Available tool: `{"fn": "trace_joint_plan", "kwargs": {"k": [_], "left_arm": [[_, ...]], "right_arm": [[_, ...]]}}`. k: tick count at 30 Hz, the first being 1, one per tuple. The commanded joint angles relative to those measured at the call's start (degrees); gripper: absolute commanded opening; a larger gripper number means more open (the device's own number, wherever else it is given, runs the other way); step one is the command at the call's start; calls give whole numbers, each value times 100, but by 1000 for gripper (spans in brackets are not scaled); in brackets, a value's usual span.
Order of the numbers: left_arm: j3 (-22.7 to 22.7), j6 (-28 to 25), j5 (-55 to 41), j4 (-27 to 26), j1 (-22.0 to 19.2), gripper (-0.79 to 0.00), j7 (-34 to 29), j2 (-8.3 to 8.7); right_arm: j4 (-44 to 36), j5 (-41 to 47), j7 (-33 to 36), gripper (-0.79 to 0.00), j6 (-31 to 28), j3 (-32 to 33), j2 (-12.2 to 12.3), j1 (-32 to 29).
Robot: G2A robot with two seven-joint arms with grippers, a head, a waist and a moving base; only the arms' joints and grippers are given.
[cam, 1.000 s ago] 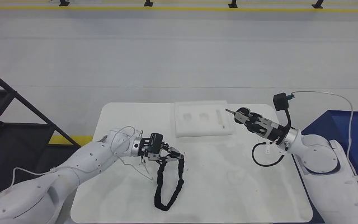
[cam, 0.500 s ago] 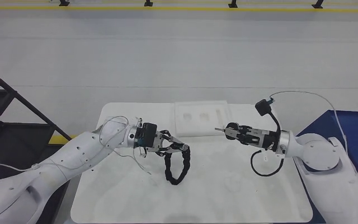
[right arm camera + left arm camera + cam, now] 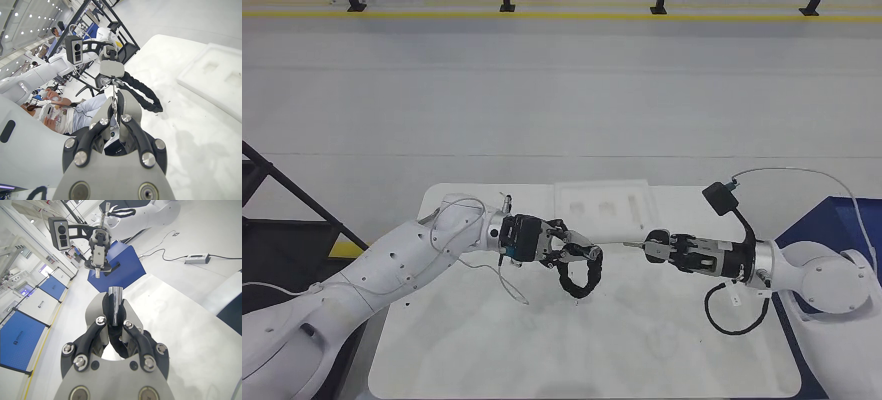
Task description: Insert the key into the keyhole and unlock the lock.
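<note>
My left gripper (image 3: 567, 250) is shut on the lock (image 3: 115, 298), a chrome cylinder with a black fabric-covered loop (image 3: 584, 277) hanging well above the table. The cylinder's end faces the right arm, and the keyhole (image 3: 103, 81) shows in the right wrist view under the left gripper (image 3: 111, 71). My right gripper (image 3: 650, 245) is shut on the key (image 3: 114, 102), whose blade (image 3: 627, 244) points level at the lock. In the left wrist view the key (image 3: 97, 273) sticks out of the right gripper (image 3: 97, 266), with a short gap to the cylinder.
A white foam tray (image 3: 607, 210) with shallow recesses lies at the back of the white table (image 3: 642, 340). A blue box (image 3: 842, 215) stands off the table's right side. The table's front half is bare.
The left arm lifted the lock off the table and carried it toward the centre. The right arm came left, so the key now points at the lock from close by.
</note>
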Motion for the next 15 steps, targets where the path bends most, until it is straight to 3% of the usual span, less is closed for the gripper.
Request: {"fn": "trace_joint_plan", "kwargs": {"k": [1,15], "left_arm": [[1,-11,3,1,-1,-785,12,2],[-30,-36,-140,-17,102,-785,-141,4]], "right_arm": [[0,-1,1,-785,1,-1,0,0],[-112,-187,-35,-785,206,-52,8,-45]]}}
